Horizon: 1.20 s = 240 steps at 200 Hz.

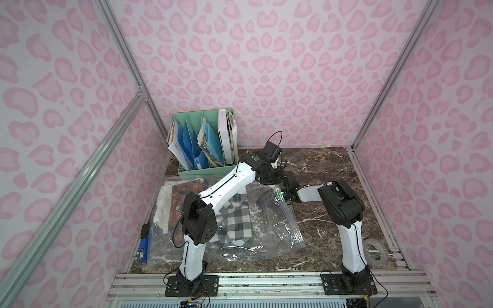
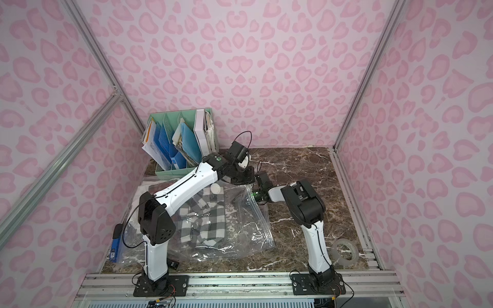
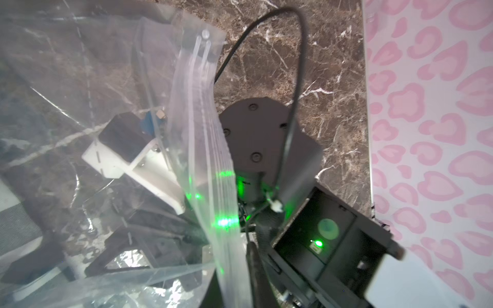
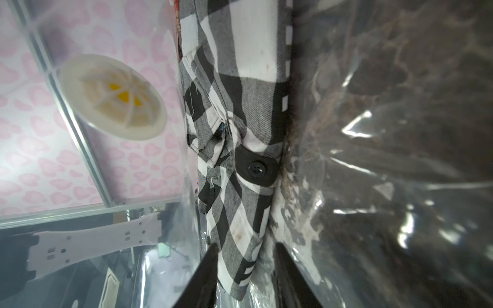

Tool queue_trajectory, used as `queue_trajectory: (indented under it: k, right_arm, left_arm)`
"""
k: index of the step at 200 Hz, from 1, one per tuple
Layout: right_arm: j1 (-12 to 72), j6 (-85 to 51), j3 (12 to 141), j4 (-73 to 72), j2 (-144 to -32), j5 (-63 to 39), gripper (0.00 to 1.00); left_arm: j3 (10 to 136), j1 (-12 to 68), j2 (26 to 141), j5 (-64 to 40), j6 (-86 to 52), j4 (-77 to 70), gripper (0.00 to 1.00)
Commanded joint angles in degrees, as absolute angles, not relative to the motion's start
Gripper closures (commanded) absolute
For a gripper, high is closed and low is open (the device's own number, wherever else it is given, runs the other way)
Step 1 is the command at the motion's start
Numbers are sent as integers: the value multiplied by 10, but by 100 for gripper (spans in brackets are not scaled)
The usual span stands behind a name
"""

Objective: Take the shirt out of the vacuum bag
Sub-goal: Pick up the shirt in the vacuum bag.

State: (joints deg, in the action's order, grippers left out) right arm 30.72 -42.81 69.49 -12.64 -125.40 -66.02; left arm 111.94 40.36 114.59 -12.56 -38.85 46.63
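Marble; right end effector astride shirt

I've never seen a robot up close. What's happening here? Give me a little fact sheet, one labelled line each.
Setting: marble-look table, pink patterned walls
Main item: clear vacuum bag lying flat, white valve on top
Inside it: black-and-white checked shirt, not yet out
Left fingers: seem pinched on the bag's zip edge, held raised
Right fingers: inside the bag, apart, either side of the shirt
Also there: green file organizer, tape roll
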Motion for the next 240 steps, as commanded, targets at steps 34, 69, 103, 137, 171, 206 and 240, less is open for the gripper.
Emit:
queue_trajectory:
  k: [34, 69, 103, 137, 171, 206, 240]
  right_arm:
    - [339, -365, 760, -45, -1296, -653, 55]
    - [341, -377, 802, -48, -1328, -636, 53]
    - [352, -356, 850, -8, -1356, -607, 52]
    - [359, -370, 862, -21, -1375, -597, 52]
    - [367, -383, 878, -34, -1390, -599, 63]
    - [365, -409, 868, -71, -1386, -609, 93]
    - [347, -427, 827, -106, -1345, -620, 100]
  left_arm:
    - [1128, 406, 1137, -160, -403, 425, 88]
    - [1118, 406, 1132, -163, -403, 417, 88]
    - [1110, 407, 1129, -166, -401, 409, 88]
    - [1100, 406, 1126, -171, -401, 398, 89]
    - [1086, 406, 1120, -173, -400, 389, 89]
    - [1052, 400, 1106, -171, -405, 366, 89]
    - [990, 375, 1078, -163, -415, 331, 88]
